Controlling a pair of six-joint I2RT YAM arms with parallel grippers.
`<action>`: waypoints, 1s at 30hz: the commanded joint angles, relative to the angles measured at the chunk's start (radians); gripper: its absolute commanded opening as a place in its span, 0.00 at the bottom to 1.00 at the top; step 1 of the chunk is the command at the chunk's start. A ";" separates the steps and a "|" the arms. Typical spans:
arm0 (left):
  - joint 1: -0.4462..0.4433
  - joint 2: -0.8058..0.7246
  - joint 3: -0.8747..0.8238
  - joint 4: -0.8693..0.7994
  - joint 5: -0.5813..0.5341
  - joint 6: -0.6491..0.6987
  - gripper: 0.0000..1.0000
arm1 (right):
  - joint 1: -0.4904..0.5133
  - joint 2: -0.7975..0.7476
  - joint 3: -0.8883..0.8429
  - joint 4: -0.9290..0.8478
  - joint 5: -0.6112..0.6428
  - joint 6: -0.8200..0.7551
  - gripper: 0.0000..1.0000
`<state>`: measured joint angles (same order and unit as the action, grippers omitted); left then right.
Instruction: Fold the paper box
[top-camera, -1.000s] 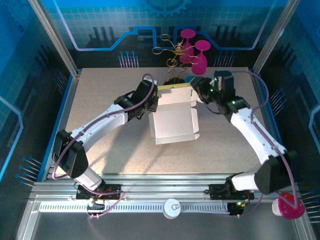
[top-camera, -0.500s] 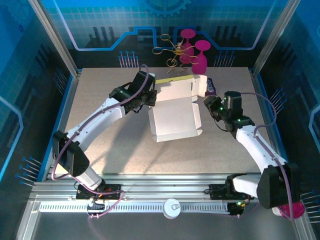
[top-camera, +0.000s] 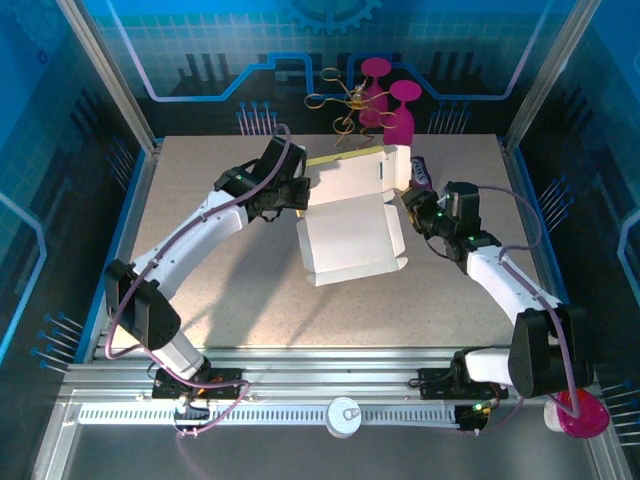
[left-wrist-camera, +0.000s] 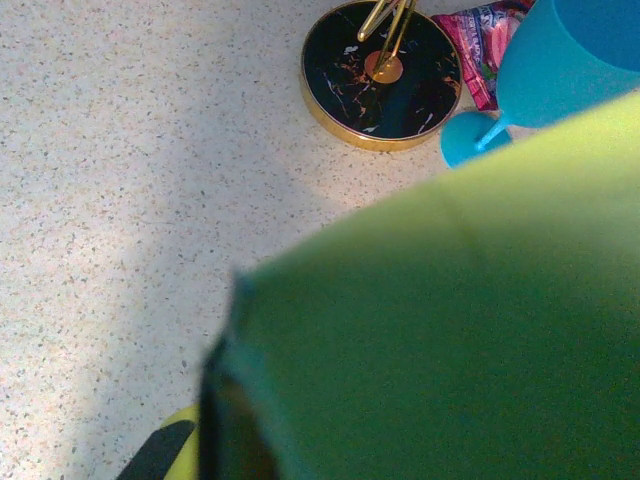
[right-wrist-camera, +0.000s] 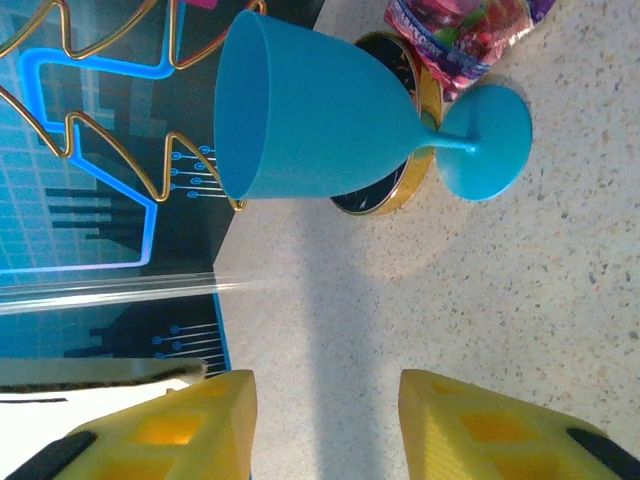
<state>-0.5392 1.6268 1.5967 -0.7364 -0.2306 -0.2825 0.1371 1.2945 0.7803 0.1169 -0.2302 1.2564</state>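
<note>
- Sitting mid-table is a thin cardboard paper box (top-camera: 350, 238), yellow outside and white inside. It lies open, white face up, with its rear panel tilted up toward the back wall.
- The left gripper (top-camera: 298, 195) is at the box's rear left corner with its fingers closed tight. From the left wrist, blurred yellow cardboard covers them, so it looks like a pinch on that panel (my read, not a clean sight).
- The right gripper (right-wrist-camera: 325, 400) is just beside the box's right edge, its yellow fingers parted and nothing between them.
- Handling call: it's a light, springy sheet that will crease easily and likely skate on the speckled table (top-camera: 220, 290). Take the flaps close to their fold lines, not at the tips.
- Overhead gives the full layout of both arms around the box. The wrist cameras add the close detail behind the raised panel:
  - a blue plastic goblet (right-wrist-camera: 310, 115)
  - a black gold-rimmed round base (left-wrist-camera: 380, 70)
  - a purple snack packet (right-wrist-camera: 460, 35)
</note>
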 joint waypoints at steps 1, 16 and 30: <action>0.005 0.016 0.042 -0.015 0.030 -0.025 0.00 | 0.018 0.002 -0.003 0.056 -0.040 0.027 0.46; 0.006 0.024 0.044 -0.012 0.030 -0.036 0.00 | 0.068 0.019 0.072 0.012 -0.099 -0.030 0.47; 0.006 0.023 0.054 -0.011 0.031 -0.037 0.00 | 0.093 0.112 0.158 -0.090 -0.201 -0.121 0.42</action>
<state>-0.5373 1.6531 1.6096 -0.7509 -0.2195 -0.3088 0.2104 1.3922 0.8917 0.0704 -0.3809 1.1812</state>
